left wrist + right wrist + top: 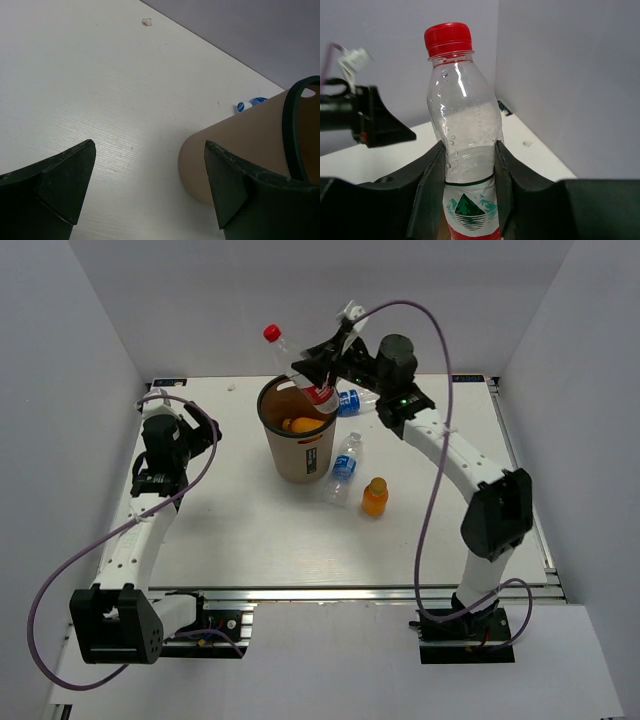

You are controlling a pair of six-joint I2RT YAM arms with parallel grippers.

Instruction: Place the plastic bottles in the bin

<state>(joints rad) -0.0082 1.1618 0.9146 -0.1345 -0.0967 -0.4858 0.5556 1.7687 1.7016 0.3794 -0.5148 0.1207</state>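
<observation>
My right gripper (312, 377) is shut on the clear bottle with the red cap (296, 365), holding it tilted over the far rim of the tan bin (298, 452). In the right wrist view the bottle (463, 125) sits between both fingers (431, 185). One orange bottle (302, 425) lies inside the bin. Another orange bottle (375, 497) stands on the table right of the bin. One blue-labelled bottle (345, 464) lies against the bin's right side, the other (350, 401) lies behind it. My left gripper (205, 426) is open and empty left of the bin (235, 150).
Grey walls enclose the white table (250, 530) on three sides. A small speck (146, 22) lies on the table ahead of the left gripper. A purple cable (440, 410) loops over the right arm.
</observation>
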